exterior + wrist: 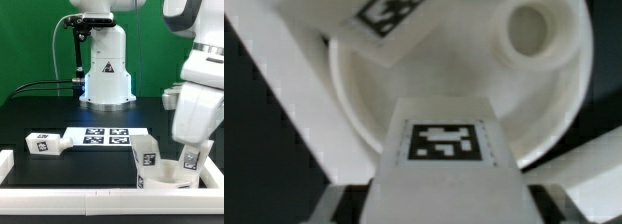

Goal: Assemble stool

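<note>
Wrist view: jaws flank the tag-marked leg [441,178] before the seat [423,72]; grip unclear.

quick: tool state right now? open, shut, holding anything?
tool: closed on a white tagged leg, with the round seat just beyond it in the wrist view.

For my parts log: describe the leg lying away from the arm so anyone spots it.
Find the marker board mid-table. Off its end, toward the exterior view's left, lies a short white leg with a tag. Unlike the other leg, close by the arm, it lies alone.
</note>
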`<state>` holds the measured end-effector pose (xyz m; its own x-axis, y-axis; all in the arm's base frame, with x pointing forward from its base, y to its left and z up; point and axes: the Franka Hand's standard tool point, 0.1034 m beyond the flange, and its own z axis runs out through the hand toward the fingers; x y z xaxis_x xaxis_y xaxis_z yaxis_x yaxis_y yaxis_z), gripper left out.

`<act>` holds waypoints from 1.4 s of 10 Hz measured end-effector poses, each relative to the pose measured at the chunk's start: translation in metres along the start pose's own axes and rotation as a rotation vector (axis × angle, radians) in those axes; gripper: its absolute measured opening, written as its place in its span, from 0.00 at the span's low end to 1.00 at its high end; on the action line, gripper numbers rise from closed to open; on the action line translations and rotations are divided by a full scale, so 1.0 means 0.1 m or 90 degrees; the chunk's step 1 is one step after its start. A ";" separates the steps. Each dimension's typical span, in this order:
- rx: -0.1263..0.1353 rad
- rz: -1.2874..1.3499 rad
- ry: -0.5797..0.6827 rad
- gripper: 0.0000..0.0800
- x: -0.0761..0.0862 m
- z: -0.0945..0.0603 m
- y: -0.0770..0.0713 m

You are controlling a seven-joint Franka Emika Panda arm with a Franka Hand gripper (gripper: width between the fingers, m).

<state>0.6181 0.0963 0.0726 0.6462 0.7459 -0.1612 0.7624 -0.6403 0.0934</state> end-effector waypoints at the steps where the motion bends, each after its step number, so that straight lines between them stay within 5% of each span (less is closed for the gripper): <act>1: 0.018 0.086 -0.011 0.42 -0.03 0.00 0.04; 3: 0.050 0.262 -0.019 0.42 -0.10 0.02 0.09; 9: 0.046 0.529 -0.019 0.42 -0.08 0.07 0.07; 13: 0.103 0.931 -0.007 0.42 -0.15 0.11 0.15; 14: 0.081 0.959 -0.007 0.42 -0.15 0.10 0.16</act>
<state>0.6198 0.0728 0.0665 0.7972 -0.6037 -0.0026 -0.6010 -0.7941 0.0903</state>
